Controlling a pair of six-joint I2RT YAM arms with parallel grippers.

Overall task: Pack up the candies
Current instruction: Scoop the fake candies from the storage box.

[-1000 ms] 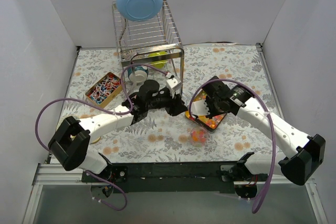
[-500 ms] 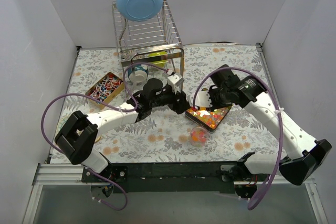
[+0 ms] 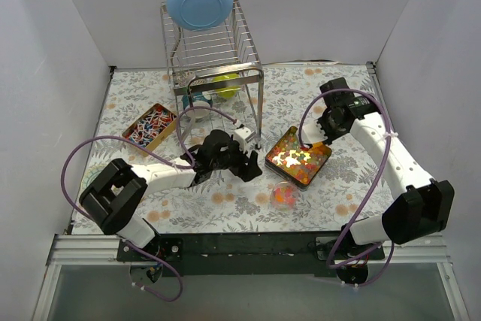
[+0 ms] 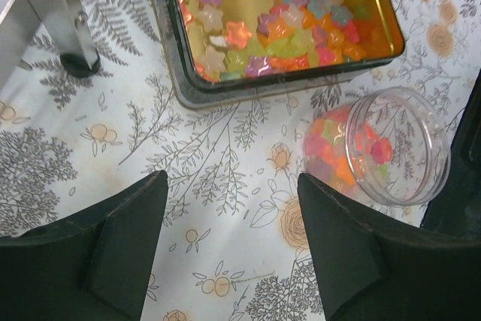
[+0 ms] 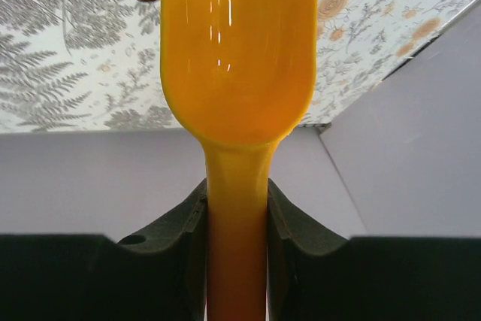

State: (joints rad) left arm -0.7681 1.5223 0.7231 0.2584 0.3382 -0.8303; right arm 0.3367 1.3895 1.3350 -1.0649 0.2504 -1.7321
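A gold tin (image 3: 325,157) holds many star-shaped candies (image 3: 297,157) in pink, orange, yellow and green; it also shows in the left wrist view (image 4: 225,86). A clear round jar (image 3: 284,195) in front of it holds several of these candies (image 4: 338,152). My left gripper (image 3: 248,168) is open and empty, low over the cloth just left of the tin and jar (image 4: 233,186). My right gripper (image 3: 322,134) is shut on the handle of an orange scoop (image 5: 237,50), raised at the tin's far right corner. The scoop bowl looks empty.
A second tin (image 3: 149,127) of small wrapped red, blue and white candies sits at the left. A wire dish rack (image 3: 214,50) with a blue bowl (image 3: 199,0) on top stands at the back; one of its legs (image 4: 56,16) is close to my left gripper.
My right gripper has lifted the scoop off the tin and swung back to the right. My left gripper has moved down, closer to the cloth.
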